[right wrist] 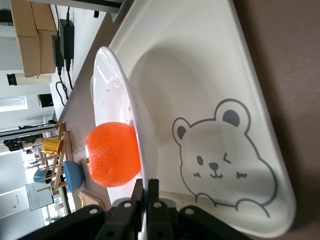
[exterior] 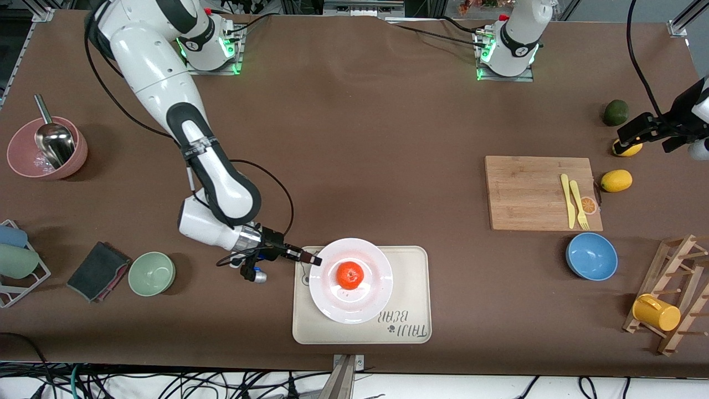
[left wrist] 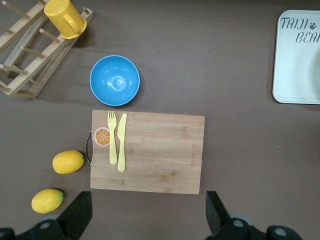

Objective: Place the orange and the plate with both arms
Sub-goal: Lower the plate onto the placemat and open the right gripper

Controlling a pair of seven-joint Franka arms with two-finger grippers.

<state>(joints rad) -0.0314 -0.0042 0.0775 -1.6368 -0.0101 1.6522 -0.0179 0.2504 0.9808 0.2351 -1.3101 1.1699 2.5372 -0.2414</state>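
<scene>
Small round reddish-orange mandarin [exterior: 350,275] sits at the centre of the glossy round white plate [exterior: 332,305], plate held tilted above the cream rectangular bear-print tray [exterior: 412,288]. Right gripper [exterior: 311,259] jaws clenched on the plate rim at the tray's right-arm end. Left gripper [left wrist: 147,212] waits above the bamboo cutting board [left wrist: 160,155], jaws released.

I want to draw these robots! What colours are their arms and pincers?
Glossy white, rounded arms with black joint bands, green lights glowing at the bases, and thin black cables. The right pincer is black on a silver wrist; the left pincer is black too.
</scene>
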